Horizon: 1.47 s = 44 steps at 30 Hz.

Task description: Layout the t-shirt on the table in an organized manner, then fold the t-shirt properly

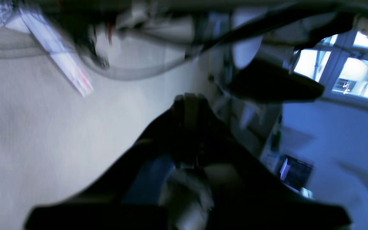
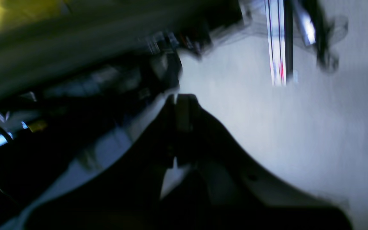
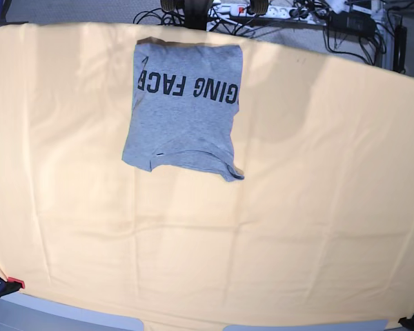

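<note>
The grey t-shirt (image 3: 186,117) lies on the far part of the table (image 3: 262,227), folded into a rough rectangle. Its black lettering faces up and reads upside down, and a sleeve corner sticks out at its near right. Neither arm shows in the base view. In the blurred left wrist view my left gripper (image 1: 188,102) is shut with nothing in it, before a pale floor. In the right wrist view my right gripper (image 2: 180,99) is also shut and empty, and no shirt shows there either.
Cables and a power strip (image 3: 262,10) lie behind the table's far edge. A red and black clamp (image 3: 3,284) grips the cloth at the front left corner. Bright windows (image 1: 347,70) show in the left wrist view.
</note>
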### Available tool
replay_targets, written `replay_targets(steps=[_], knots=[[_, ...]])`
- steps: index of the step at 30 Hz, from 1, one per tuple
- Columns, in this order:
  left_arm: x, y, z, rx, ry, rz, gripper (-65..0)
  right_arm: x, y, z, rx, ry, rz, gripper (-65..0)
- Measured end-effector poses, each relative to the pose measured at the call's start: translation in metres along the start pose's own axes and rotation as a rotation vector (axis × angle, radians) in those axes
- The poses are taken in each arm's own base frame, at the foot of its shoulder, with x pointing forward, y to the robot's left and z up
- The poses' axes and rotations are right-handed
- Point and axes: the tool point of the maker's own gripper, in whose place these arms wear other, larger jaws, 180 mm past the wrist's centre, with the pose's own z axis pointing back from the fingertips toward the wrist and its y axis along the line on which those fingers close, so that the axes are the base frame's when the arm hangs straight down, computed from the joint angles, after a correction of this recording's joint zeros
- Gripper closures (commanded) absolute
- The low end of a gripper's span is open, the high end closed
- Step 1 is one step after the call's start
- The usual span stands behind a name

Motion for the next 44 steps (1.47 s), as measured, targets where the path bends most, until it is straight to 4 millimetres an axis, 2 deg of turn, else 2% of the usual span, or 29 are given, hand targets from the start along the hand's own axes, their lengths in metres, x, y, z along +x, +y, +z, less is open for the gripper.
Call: replay_targets(steps=[1,3,6,12,16,19,24,26,28,31,34,39,44], knots=[[-0.011,0.012,-0.006,0.020,0.046,0.027,0.0,-0.012,-0.009,-0.008,-0.019,0.069,-0.011,0.0],[-0.024,0.036,-0.016,0.056,0.110,0.067,0.0,-0.020,-0.025,-0.026,-0.060,0.126,-0.018,0.0],[-0.021,0.076,-0.026,0.127,0.090,0.120,0.0,-0.025,-0.047,-0.054,-0.123,0.174,0.005,0.0],[-0.001,0.150,-0.046,0.267,-0.020,0.184,0.0,-0.010,-0.076,-0.098,-0.203,0.185,0.116,0.0],[0.009,0.195,-0.049,0.382,-0.061,0.158,0.0,0.006,-0.078,-0.130,-0.212,0.183,0.229,0.0],[0.037,0.217,-0.059,0.441,-0.122,0.064,0.0,0.028,-0.077,-0.149,-0.218,0.145,0.340,0.0],[0.086,0.227,-0.079,0.480,-0.154,-0.110,0.0,0.066,-0.098,-0.165,-0.411,0.130,0.421,0.0],[0.109,0.237,-0.086,0.575,-0.197,-0.126,0.0,0.080,-0.094,-0.174,-0.440,0.106,0.423,0.0],[0.126,0.236,-0.097,0.628,-0.240,-0.120,0.0,0.089,-0.083,-0.185,-0.442,0.092,0.456,0.0],[0.133,0.225,-0.127,0.652,-0.254,-0.101,0.0,0.096,-0.068,-0.200,-0.435,0.087,0.496,0.0],[0.135,0.210,-0.155,0.664,-0.267,-0.091,0.0,0.105,-0.062,-0.206,-0.448,0.052,0.531,0.0],[0.151,0.193,-0.176,0.652,-0.298,-0.111,0.0,0.110,-0.051,-0.214,-0.438,0.027,0.538,0.0],[0.158,0.191,-0.176,0.651,-0.337,-0.071,0.0,0.111,-0.053,-0.213,-0.441,0.016,0.541,0.0]])
